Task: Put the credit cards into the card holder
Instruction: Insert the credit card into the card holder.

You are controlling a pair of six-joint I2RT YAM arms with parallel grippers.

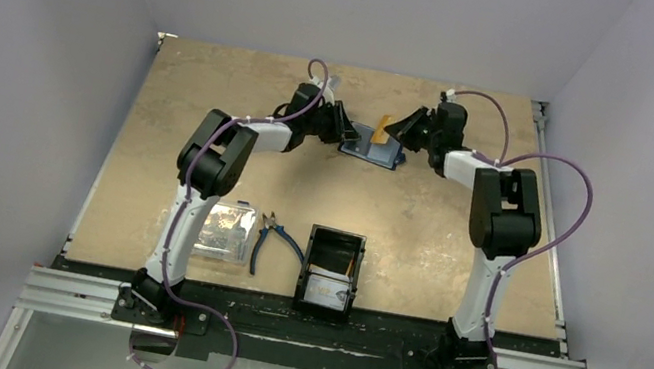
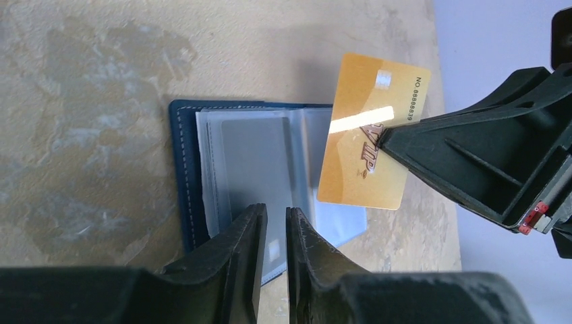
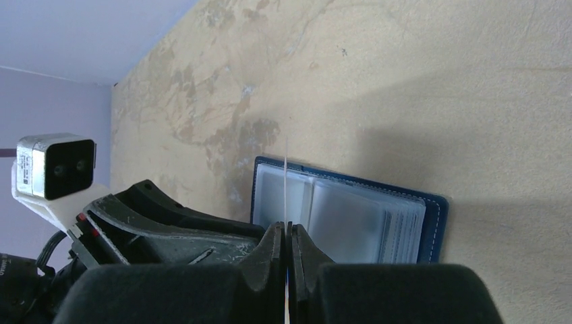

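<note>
Right gripper (image 3: 287,233) pinches the orange card (image 2: 367,135) edge-on, the open card holder (image 2: 185,169) just beyond its tips. Left gripper (image 2: 276,223) is nearly together over a sleeve, grip unclear. Square the card to the slot mouth first.

This is a robotics lab test cell rather than a home or a shop. Plain pale walls (image 1: 11,109) box in a tan, mottled table (image 1: 207,92) on three sides. Along the bottom of the overhead frame, a bare metal rail (image 1: 315,343) carries two bolted-down machines in white and black, the left arm (image 1: 219,153) and the right arm (image 1: 503,211). Each ends in a black pincer: the left pincer (image 1: 345,129) and the right pincer (image 1: 402,129). Purple cables (image 1: 573,192) loop loosely along both arms. At the left of the right-wrist frame, a small camera (image 3: 55,165) rides on a wrist. Blue-handled pliers (image 1: 272,241) lie at the lower middle of the table.
</note>
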